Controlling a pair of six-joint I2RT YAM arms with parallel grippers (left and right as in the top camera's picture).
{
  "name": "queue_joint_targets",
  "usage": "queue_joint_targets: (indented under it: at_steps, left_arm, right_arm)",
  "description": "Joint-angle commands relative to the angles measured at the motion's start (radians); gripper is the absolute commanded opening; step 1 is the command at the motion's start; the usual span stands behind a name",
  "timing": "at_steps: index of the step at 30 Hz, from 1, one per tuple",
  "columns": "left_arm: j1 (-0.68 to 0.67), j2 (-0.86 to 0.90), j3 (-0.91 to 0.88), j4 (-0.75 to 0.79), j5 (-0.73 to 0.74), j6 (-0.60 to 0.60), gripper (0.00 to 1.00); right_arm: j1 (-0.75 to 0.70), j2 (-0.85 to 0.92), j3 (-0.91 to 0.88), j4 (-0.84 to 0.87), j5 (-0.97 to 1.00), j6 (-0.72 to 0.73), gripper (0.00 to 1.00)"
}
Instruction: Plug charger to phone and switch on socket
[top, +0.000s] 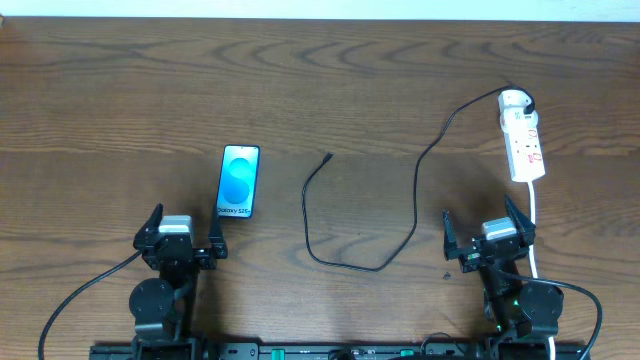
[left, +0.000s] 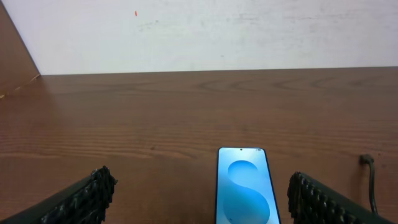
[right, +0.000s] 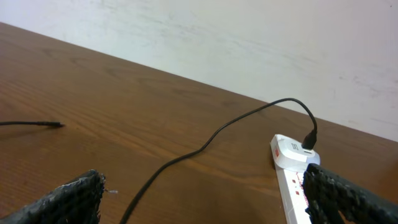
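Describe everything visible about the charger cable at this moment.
The charger is a thin black cable lying slack in a loop on the wooden table. Its black plug sits in the far end of the white power strip. Its small connector tip lies free, apart from the phone, with nothing holding it.
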Motion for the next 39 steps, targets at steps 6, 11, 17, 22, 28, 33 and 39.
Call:
queue_joint_targets:
  at_steps: [6,11,17,22,28,33,39]
  left_arm:
    - [-0.005,-0.004,-0.019,-0.024,0.002,0.014,0.91]
    - [-0.005,-0.004,-0.016,-0.014,0.002,-0.028,0.91]
    - [-0.005,0.04,0.029,-0.006,0.003,-0.085,0.91]
    - [-0.005,0.157,0.102,-0.006,0.006,-0.085,0.91]
    - [-0.005,0.36,0.247,-0.016,0.056,-0.085,0.91]
    - [-0.005,0.527,0.392,-0.082,0.131,-0.085,0.91]
    - [-0.005,0.69,0.58,-0.22,0.178,-0.089,0.91]
  right_arm:
    - [0.007,-0.006,-0.003,-0.001,-0.011,-0.019,0.99]
    - [0.007,-0.006,-0.003,0.003,-0.021,-0.018,0.99]
    - [0.006,-0.006,-0.002,0.003,-0.03,0.099,0.99]
    - [0.006,-0.006,0.023,-0.006,-0.031,0.142,0.99]
    - [0.005,0.007,0.119,-0.113,-0.034,0.154,0.99]
    - [0.006,0.087,0.25,-0.206,-0.037,0.154,0.99]
    - [0.006,0.267,0.451,-0.325,-0.042,0.154,0.99]
